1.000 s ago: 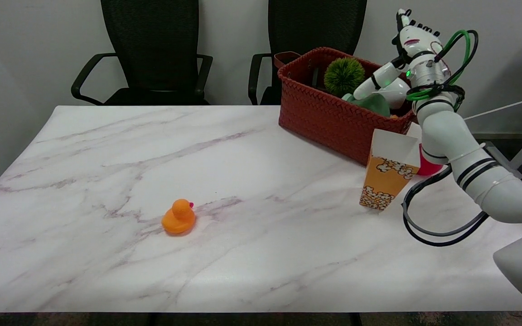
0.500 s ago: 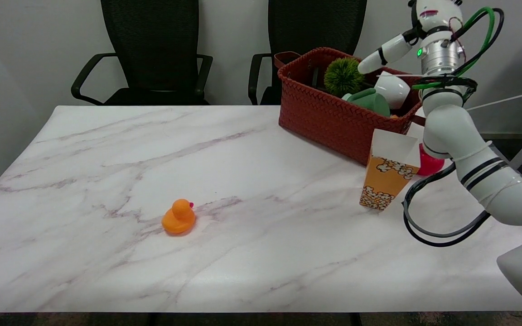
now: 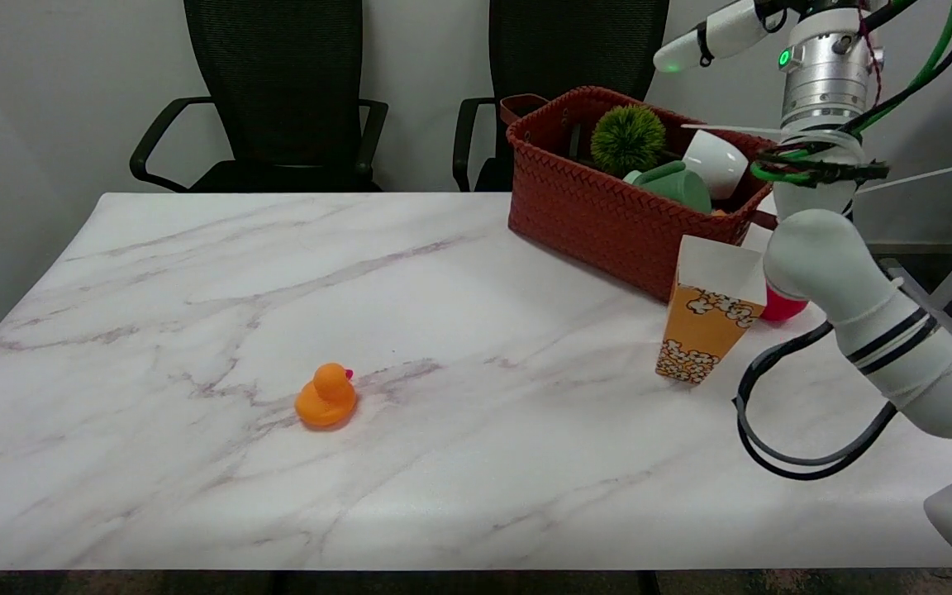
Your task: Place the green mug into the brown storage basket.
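Marble-veined white table (image 3: 278, 289) carries a woven brown basket (image 3: 608, 215) at its far right. We find the green mug (image 3: 674, 185) lying tilted inside it, beside a glossy white cup (image 3: 714, 162) and a spiky green ball (image 3: 627, 139). A paper popcorn box (image 3: 706, 310) stands just before the basket; a rubber duck (image 3: 326, 397) sits well apart, mid-table. We note the right hand (image 3: 711, 33) has risen since half a second ago, now clear above the basket and mostly cropped; one finger extends and nothing is seen in it, but we cannot tell its state.
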Robot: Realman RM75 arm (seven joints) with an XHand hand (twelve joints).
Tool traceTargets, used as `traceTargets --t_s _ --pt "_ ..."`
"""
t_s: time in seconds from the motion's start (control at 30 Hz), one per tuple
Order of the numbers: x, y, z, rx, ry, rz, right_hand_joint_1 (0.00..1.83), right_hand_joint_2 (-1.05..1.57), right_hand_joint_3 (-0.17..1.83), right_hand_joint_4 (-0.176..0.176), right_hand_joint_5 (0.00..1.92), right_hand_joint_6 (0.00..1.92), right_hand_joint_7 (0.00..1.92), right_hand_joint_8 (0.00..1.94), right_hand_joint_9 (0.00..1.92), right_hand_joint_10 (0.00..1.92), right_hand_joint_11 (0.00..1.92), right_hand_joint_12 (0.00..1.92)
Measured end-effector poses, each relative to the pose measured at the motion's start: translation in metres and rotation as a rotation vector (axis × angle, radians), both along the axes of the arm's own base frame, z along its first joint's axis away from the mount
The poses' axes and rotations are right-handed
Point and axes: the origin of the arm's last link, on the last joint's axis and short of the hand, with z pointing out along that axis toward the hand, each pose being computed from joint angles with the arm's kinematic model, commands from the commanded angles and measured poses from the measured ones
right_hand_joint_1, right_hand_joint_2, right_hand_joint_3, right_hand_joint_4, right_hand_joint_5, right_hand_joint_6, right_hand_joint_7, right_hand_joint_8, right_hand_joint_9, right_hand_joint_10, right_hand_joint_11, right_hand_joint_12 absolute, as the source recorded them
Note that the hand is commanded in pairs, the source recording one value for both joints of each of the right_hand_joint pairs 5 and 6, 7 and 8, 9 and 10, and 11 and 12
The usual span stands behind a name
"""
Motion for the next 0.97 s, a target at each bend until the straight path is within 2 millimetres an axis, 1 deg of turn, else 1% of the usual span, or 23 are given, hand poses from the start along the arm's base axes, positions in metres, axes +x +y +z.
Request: traceTargets --t_s 0.17,0.37,0.43,0.67,0.97 --pt "0.008 0.02 -0.027 -0.001 0.061 0.093 1.08 -0.09 0.22 0.0 0.08 0.08 0.45 0.45 0.49 0.49 0.33 0.33" --pt "0.001 0.044 -0.06 -0.001 0.114 0.177 1.09 -0.06 0.23 0.0 0.08 0.08 0.45 0.45 0.49 0.49 0.34 0.34" --pt "-0.004 0.053 -0.07 -0.003 0.126 0.202 1.09 -0.05 0.23 0.0 0.08 0.08 0.45 0.45 0.49 0.49 0.35 0.35" --pt "-0.034 0.085 -0.106 -0.015 0.145 0.258 1.09 0.02 0.27 0.0 0.09 0.09 0.46 0.46 0.49 0.49 0.36 0.36" --pt "-0.066 0.128 -0.145 -0.041 0.158 0.333 1.09 0.11 0.32 0.0 0.09 0.09 0.49 0.49 0.51 0.51 0.38 0.38"
